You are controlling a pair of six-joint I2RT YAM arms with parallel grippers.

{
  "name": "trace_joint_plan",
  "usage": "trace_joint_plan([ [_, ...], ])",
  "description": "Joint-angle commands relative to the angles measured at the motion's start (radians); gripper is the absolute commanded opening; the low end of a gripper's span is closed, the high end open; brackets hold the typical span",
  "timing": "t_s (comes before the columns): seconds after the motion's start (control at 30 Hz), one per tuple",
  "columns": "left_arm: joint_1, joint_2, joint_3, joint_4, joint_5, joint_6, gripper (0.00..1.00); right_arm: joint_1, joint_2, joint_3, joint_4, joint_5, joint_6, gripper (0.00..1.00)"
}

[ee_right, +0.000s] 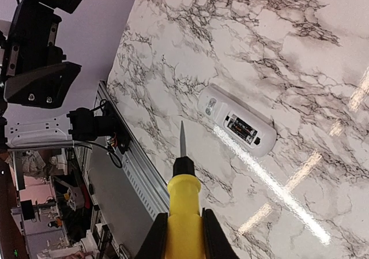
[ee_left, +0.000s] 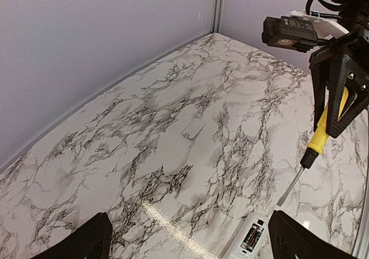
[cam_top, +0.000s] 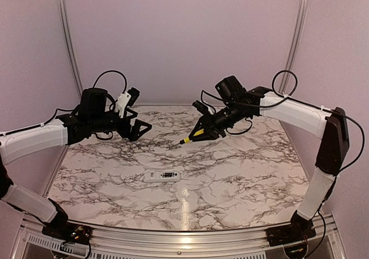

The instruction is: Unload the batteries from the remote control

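Marble-patterned table (cam_top: 242, 172) is seen beneath both arms; the remote control (ee_right: 236, 120) is laid flat on it, below both sets of jaws, compartment face up; the batteries (ee_right: 242, 129) are seated inside; a yellow-handled screwdriver (ee_right: 183, 213) is pinched in the right jaws, its tip held near the remote, not touching; the left jaws are spread wide with nothing between them, well apart from the remote.

You'll see the yellow-handled screwdriver (ee_right: 183, 204) raised above the marble tabletop (cam_top: 242, 181), tip angled down. A small white panel (ee_left: 193, 130) lies flat on it.
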Motion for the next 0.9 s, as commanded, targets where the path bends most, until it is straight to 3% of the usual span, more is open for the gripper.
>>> trace_joint_plan([
  [0.0, 0.008, -0.081, -0.091, 0.162, -0.070, -0.065, 0.99, -0.007, -0.054, -0.017, -0.009, 0.034, -0.010, 0.00],
  [0.27, 0.011, -0.165, -0.179, 0.203, -0.060, -0.064, 0.99, -0.007, -0.097, -0.058, -0.018, 0.063, -0.009, 0.00],
  [0.63, 0.008, -0.183, -0.201, -0.129, 0.037, 0.251, 0.99, -0.007, -0.123, -0.073, -0.054, 0.103, -0.025, 0.00],
  [0.87, 0.006, -0.140, -0.226, -0.215, 0.031, 0.372, 0.98, -0.007, -0.134, -0.087, -0.065, 0.122, -0.019, 0.00],
])
